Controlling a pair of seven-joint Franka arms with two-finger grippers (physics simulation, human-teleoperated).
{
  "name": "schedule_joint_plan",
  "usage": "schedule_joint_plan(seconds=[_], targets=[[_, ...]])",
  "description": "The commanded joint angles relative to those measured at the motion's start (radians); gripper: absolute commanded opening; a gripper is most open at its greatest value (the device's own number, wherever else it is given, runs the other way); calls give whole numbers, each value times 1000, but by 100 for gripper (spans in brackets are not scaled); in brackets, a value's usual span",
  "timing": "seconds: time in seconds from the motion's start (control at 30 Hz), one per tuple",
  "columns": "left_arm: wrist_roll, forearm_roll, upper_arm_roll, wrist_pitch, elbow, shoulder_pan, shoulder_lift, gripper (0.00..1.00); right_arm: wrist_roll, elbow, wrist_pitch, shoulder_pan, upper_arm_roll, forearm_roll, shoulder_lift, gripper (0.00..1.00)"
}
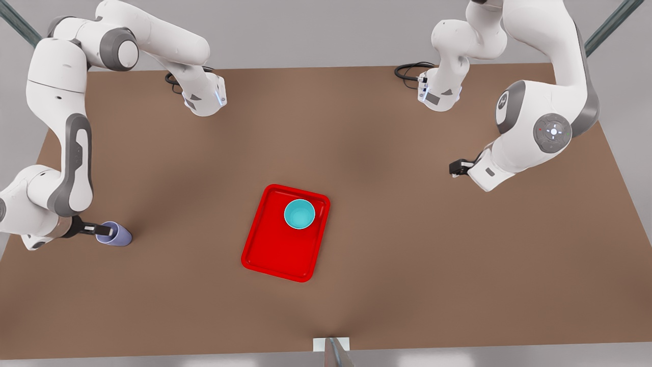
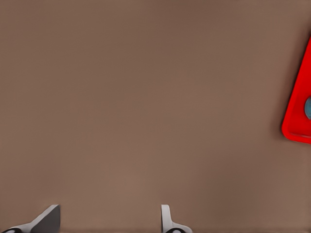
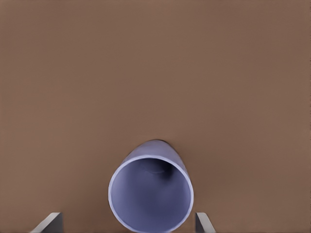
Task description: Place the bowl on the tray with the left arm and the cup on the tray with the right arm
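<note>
Starting at the right gripper (image 1: 106, 232), we find it low at the lower left of the front view, its fingers spread to either side of the cup (image 1: 118, 235). In the right wrist view the two fingertips (image 3: 48, 222) sit wide of the cup (image 3: 150, 190) rim with brown table visible between pad and wall on both sides, so we judge nothing is clamped yet. The cup stands upright on the table, well apart from the tray (image 1: 277, 255); the straddling pose suits a side grasp across its narrow body.

The left gripper (image 1: 457, 168) hangs at the middle right of the front view, away from the tray. In the left wrist view its fingertips (image 2: 47, 219) are spread with bare table between them, and a corner of the tray (image 2: 297, 121) sits at the right edge of that frame. We judge this arm is waiting, its share done.

The bowl (image 1: 299, 214) sits inside the tray, in its upper right corner as the front view shows it, upright, close to the rim. That leaves the rest of the tray floor free for the cup.

The table (image 1: 407, 265) is a plain brown matte surface, evenly lit. Black cables (image 1: 410, 71) coil near the arm bases at the top of the frame, against a grey backdrop.
</note>
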Motion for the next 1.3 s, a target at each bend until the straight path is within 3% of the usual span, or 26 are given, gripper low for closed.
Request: schedule_joint_plan(seconds=[0.0,1.0,1.03,1.07,1.1,1.13,1.27], targets=[[0,-3,-1,0,0,0,1,100,-21,1,14,-4,0,0,5,100],[0,-1,1,2,0,0,6,100,-90,9,88,-52,0,6,129,100],[0,-1,1,2,0,0,6,100,-91,10,88,-52,0,5,128,91],[0,-1,1,2,-2,0,6,100,-93,15,86,-52,0,3,128,66],[0,-1,1,2,-2,0,6,100,-91,15,86,-47,0,3,126,55],[0,-1,1,2,-2,0,8,100,-90,16,86,-46,0,3,124,51],[0,-1,1,3,-3,0,8,100,-90,15,69,-43,0,3,109,53]])
